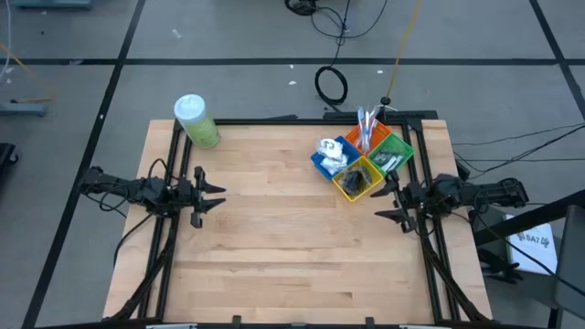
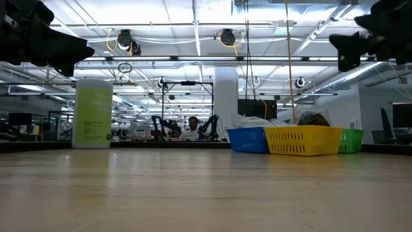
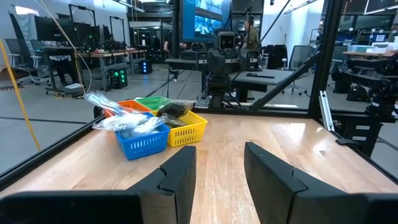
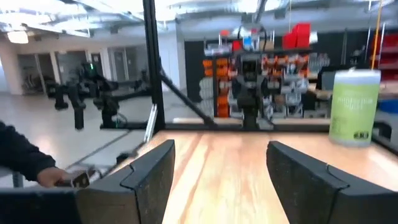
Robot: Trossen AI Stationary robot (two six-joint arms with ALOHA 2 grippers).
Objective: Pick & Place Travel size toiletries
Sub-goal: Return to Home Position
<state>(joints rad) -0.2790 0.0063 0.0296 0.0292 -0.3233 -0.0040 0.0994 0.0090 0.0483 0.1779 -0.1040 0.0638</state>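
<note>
Small toiletries fill a cluster of little baskets at the table's far right: a blue basket (image 1: 329,157) with clear bags of white cotton, a yellow basket (image 1: 358,180) with dark items, a green basket (image 1: 393,151), and an orange basket (image 1: 361,135) with thin toothbrushes sticking up. The baskets also show in the left wrist view (image 3: 149,127). My left gripper (image 1: 217,196) is open and empty at the table's left side. My right gripper (image 1: 388,203) is open and empty at the right side, just near of the yellow basket.
A big green bottle with a white cap (image 1: 196,121) stands at the table's far left corner. A black frame (image 1: 274,121) runs along the table's edges. A person's dark sleeve and hand (image 4: 28,163) show beside the table in the right wrist view. Bare wood (image 1: 292,238) lies between the arms.
</note>
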